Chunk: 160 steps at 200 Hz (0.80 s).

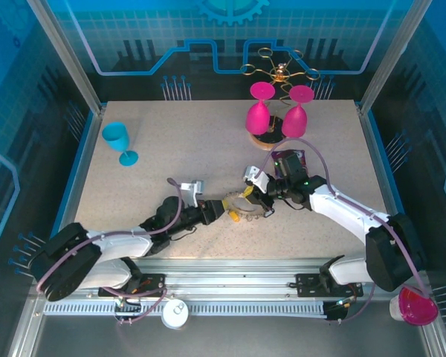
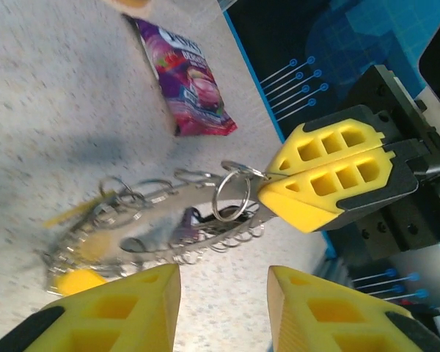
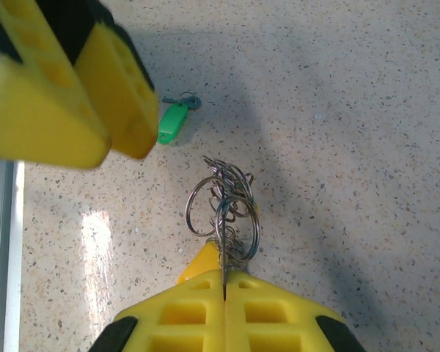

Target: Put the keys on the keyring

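Note:
The keyring [image 2: 169, 231] is a flat hoop fringed with silvery links, held tilted above the table between the two arms [image 1: 247, 204]. My right gripper [image 3: 224, 282] is shut on its rim, seen as closed yellow fingers [image 2: 330, 180] in the left wrist view. Loose split rings [image 3: 224, 205] stick up from the clamped rim. My left gripper [image 2: 224, 273] stands open just short of the hoop, with nothing between its fingers. A yellow key [image 2: 77, 280] hangs at the hoop's front side [image 1: 236, 218]. A green key [image 3: 172, 122] lies on the table beyond it.
A purple snack bag [image 2: 194, 92] lies behind the ring. Two pink wine glasses [image 1: 259, 113] hang upside down at the back from a gold wire stand [image 1: 279, 73]. A blue glass [image 1: 119, 141] stands at the back left. A pink cup [image 1: 416, 306] sits off the table's front right.

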{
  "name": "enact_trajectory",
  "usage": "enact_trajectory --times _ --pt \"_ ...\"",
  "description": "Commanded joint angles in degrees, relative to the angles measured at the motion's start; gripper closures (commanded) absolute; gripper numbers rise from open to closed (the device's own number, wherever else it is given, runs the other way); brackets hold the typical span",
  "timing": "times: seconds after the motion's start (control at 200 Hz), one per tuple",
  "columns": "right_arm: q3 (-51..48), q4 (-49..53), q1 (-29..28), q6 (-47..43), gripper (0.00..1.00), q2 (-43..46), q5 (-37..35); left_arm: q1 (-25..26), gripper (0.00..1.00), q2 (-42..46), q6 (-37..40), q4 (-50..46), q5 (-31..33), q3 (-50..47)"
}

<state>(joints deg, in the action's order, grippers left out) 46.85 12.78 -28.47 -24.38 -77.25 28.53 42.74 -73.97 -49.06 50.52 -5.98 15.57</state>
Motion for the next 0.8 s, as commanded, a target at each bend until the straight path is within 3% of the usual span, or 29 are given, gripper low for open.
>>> enact_trajectory --times 0.0,0.115,0.235,0.796 --pt "-0.5 -0.9 -1.0 1.2 1.00 0.3 0.6 0.7 0.62 -5.8 -11.9 16.5 1.6 -0.6" --pt "-0.6 -0.9 -1.2 1.9 1.00 0.7 0.9 0.7 0.63 -16.0 -17.7 29.7 0.8 -0.4" --pt "-0.8 -1.2 -1.4 2.6 1.00 0.8 1.0 1.9 0.63 -20.7 -19.6 29.8 1.0 1.7" --pt "-0.8 -1.3 -2.7 4.3 1.00 1.1 1.5 2.4 0.59 -17.5 -19.1 29.8 5.3 2.3"
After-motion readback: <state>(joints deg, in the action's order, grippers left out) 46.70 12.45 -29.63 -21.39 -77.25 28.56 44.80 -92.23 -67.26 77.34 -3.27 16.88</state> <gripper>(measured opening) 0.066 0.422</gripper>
